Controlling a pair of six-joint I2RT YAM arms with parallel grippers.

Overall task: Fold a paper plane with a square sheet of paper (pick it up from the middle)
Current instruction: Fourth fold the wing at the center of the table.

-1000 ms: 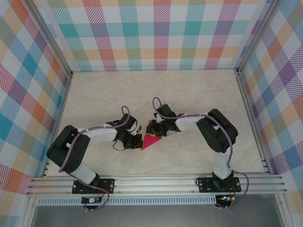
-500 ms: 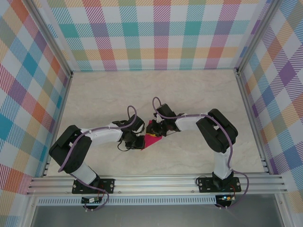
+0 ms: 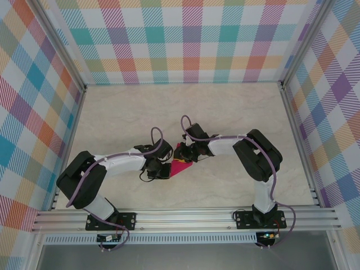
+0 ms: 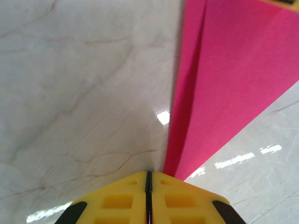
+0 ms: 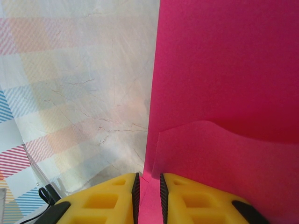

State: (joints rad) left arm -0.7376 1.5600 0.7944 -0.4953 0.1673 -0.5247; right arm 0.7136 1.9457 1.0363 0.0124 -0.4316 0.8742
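The magenta-pink paper [image 3: 180,167] lies folded into a pointed wedge on the table between the two arms. My left gripper [image 3: 164,169] sits at its left edge. In the left wrist view the yellow fingers [image 4: 117,200] are shut tight with nothing between them, and the paper [image 4: 224,79] tapers down to the right fingertip, with one long crease along its left side. My right gripper [image 3: 185,154] rests on the paper's far end. Its jaws [image 5: 148,179] stand a narrow gap apart, with the pink paper [image 5: 224,70] under and between them and a raised flap [image 5: 219,154] just ahead.
The pale marble tabletop [image 3: 185,112] stretches behind the arms, bounded by checkered walls [image 3: 185,39] at the back and sides. An aluminium rail [image 3: 185,216] carries both arm bases along the near edge.
My left arm has reached further right, bringing its shut gripper up against the paper's left edge. The right arm and the paper have stayed put.
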